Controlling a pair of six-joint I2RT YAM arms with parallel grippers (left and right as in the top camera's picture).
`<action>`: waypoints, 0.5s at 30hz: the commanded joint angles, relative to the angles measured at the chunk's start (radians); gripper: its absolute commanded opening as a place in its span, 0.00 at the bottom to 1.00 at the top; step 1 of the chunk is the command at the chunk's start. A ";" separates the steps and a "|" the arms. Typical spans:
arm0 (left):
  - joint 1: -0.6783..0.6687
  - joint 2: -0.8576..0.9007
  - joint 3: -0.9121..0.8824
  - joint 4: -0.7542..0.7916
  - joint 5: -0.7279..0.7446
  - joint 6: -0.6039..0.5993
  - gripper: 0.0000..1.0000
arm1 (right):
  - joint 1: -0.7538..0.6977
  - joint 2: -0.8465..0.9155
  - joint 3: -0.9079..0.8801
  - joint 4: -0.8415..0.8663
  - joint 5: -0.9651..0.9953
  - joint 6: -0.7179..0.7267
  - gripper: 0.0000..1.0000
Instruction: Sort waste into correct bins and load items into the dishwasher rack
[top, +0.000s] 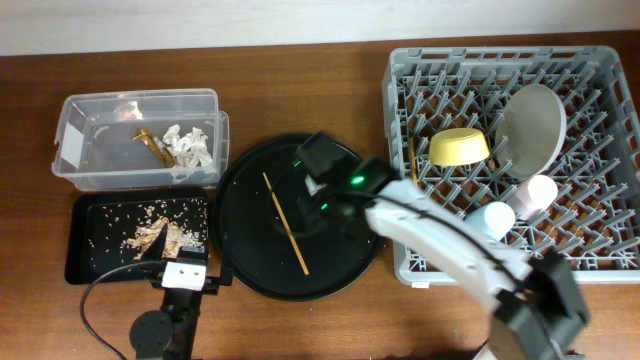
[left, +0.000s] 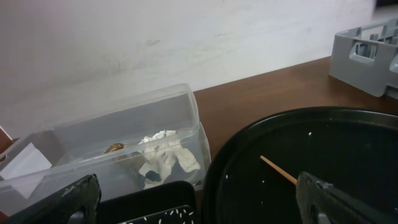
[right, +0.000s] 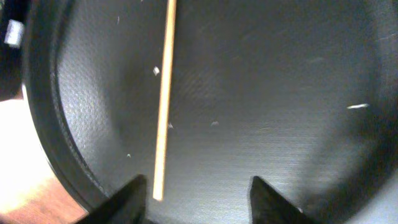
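Observation:
One thin wooden chopstick (top: 286, 224) lies on the large round black tray (top: 345, 262); it also shows in the right wrist view (right: 163, 99). My right gripper (top: 300, 172) (right: 199, 205) is open and empty low over that tray, with the chopstick's end beside one finger. My left gripper (top: 187, 262) (left: 199, 211) is open and empty at the front of the shallow black tray (top: 85, 260), which holds food leftovers (top: 155, 235). The clear box (top: 90, 120) (left: 124, 137) holds white paper scraps (top: 188, 145) (left: 165, 155) and the wrapper (top: 150, 143). The grey rack (top: 600, 250) holds the yellow bowl (top: 460, 147), the grey plate (top: 532, 128), the pink cup (top: 540, 192) and the light blue cup (top: 498, 218).
The round black tray sits between the two bins and the rack on a brown wooden table (top: 300, 90). A white wall (left: 186, 37) runs behind. My right arm (top: 450, 245) reaches from the front right across the rack's corner. A black cable (top: 95, 310) lies at the front left.

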 joint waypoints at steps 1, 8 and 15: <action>0.006 -0.005 -0.008 0.002 -0.001 0.012 0.99 | 0.083 0.163 -0.001 0.037 -0.004 0.073 0.49; 0.006 -0.005 -0.008 0.002 -0.001 0.012 0.99 | 0.150 0.273 0.000 0.040 0.072 0.152 0.07; 0.006 -0.005 -0.008 0.002 -0.001 0.012 0.99 | -0.246 -0.184 0.000 -0.058 0.204 0.081 0.04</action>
